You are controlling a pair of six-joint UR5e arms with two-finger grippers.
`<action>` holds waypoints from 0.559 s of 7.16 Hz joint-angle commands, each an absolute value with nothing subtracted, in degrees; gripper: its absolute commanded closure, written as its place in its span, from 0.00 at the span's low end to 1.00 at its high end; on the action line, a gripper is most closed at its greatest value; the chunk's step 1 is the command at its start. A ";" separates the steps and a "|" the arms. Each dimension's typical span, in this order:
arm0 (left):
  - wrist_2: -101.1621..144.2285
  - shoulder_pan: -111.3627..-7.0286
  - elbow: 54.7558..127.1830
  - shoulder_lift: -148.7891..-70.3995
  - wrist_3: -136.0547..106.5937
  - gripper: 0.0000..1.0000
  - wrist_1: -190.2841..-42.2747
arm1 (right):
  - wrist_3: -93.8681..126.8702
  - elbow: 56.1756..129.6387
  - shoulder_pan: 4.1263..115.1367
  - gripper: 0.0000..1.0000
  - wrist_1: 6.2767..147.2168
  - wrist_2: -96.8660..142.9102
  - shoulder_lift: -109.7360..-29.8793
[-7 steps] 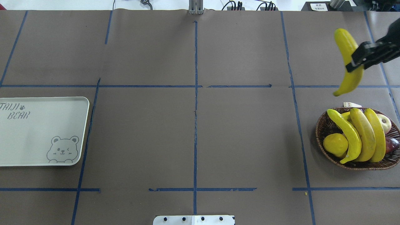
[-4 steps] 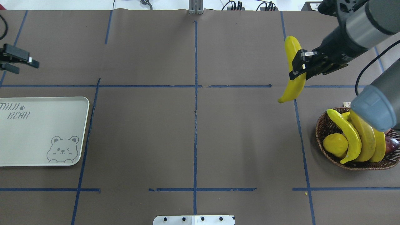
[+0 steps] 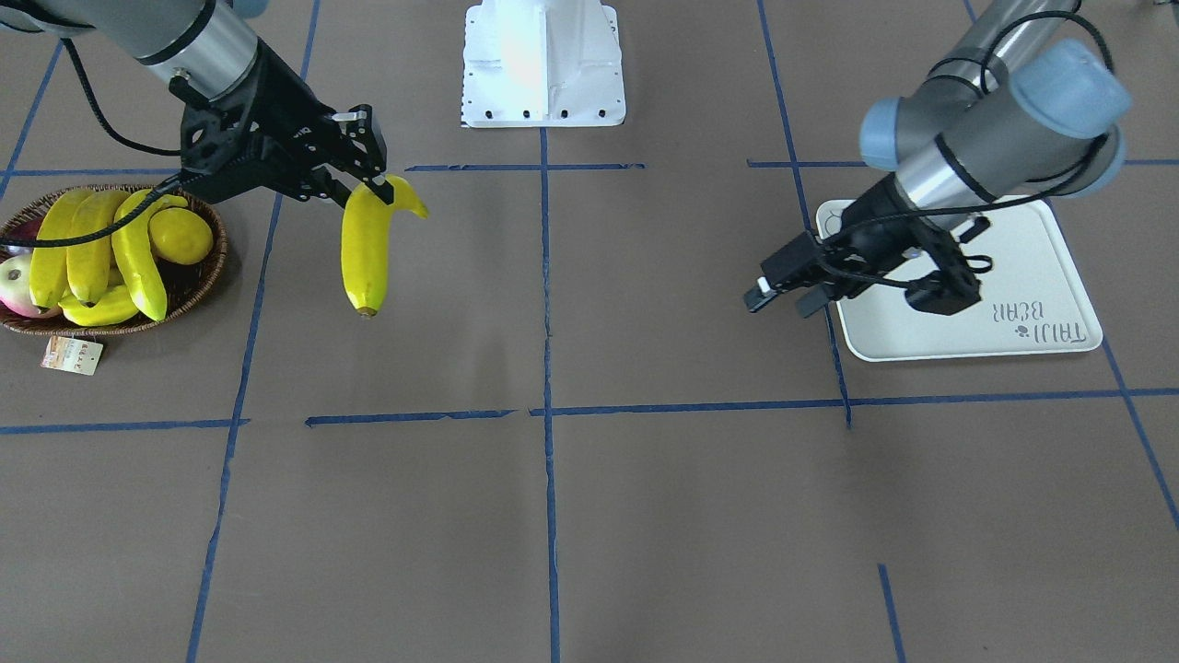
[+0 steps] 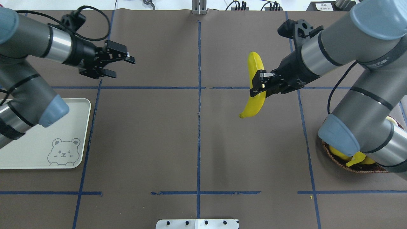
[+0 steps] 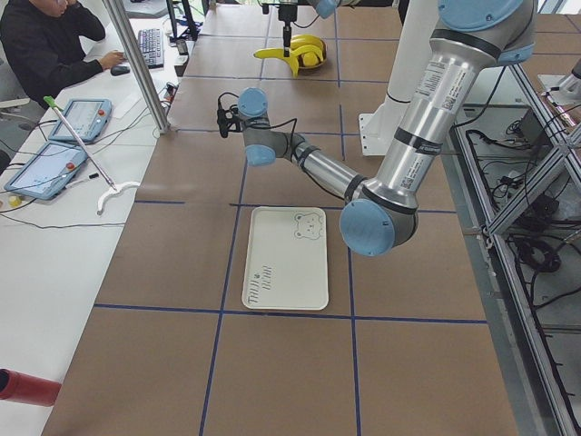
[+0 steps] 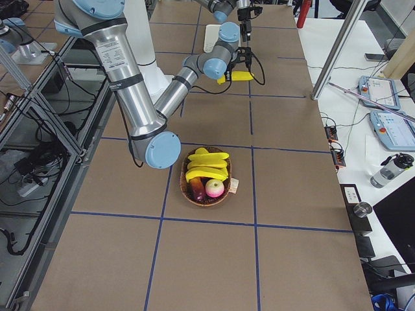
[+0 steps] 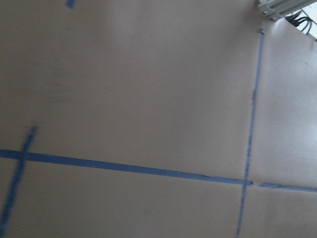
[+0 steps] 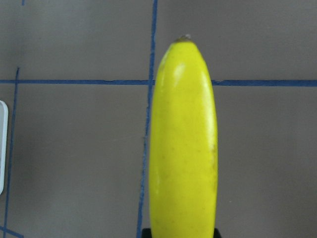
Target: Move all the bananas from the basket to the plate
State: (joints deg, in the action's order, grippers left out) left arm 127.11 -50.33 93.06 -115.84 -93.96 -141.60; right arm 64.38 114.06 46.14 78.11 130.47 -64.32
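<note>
Within right tool (image 4: 257, 84), one banana (image 4: 255, 104)

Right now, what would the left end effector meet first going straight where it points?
The left end effector tilts down: likely the bare brown table first, short of the centre tape line. Depth unclear.

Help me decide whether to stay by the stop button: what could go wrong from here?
1. The right pincer grips the glossy banana only at mid-length, in the air over the table; it could swivel or slip out.
2. The open, empty left pincer points toward it; in a hand-over the two might collide.
3. The right arm's elbow is close over the basket and might knock it.
</note>
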 commanded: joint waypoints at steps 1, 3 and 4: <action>123.40 -44.93 94.30 -121.88 -106.74 0.01 -145.01 | 66.01 111.01 42.29 1.00 74.80 129.64 -59.44; 123.49 -42.64 94.57 -124.97 -107.93 0.01 -145.02 | 66.18 110.92 37.82 1.00 74.71 124.66 -56.18; 123.40 -40.97 94.92 -125.68 -108.10 0.01 -145.11 | 66.18 110.92 37.01 1.00 74.62 123.67 -55.81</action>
State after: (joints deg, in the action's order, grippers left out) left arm 123.48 -42.71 94.58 -124.53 -107.60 -144.97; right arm 66.11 110.98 38.63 74.74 125.52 -56.90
